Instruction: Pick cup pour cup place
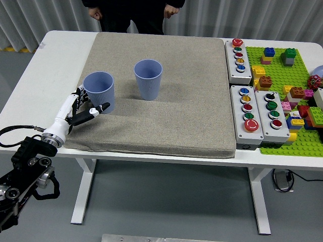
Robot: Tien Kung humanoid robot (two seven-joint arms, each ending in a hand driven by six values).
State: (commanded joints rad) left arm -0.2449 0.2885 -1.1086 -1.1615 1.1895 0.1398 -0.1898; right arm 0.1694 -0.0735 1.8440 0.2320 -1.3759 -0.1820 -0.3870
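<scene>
Two blue ribbed cups stand upright on the grey mat (166, 116). The left cup (99, 91) is near the mat's left edge, and the second cup (148, 79) stands to its right and a little farther back. My left hand (87, 104) reaches in from the lower left and sits at the left cup's base. Its thumb is in front of the cup and its fingers are on the cup's left side, spread, not closed on it. My right hand is out of view.
Three grey button boxes (246, 108) lie right of the mat. Beside them is a green baseplate (282, 60) with several bricks. A person stands at the far side, hands (171, 10) hanging above the table's back edge.
</scene>
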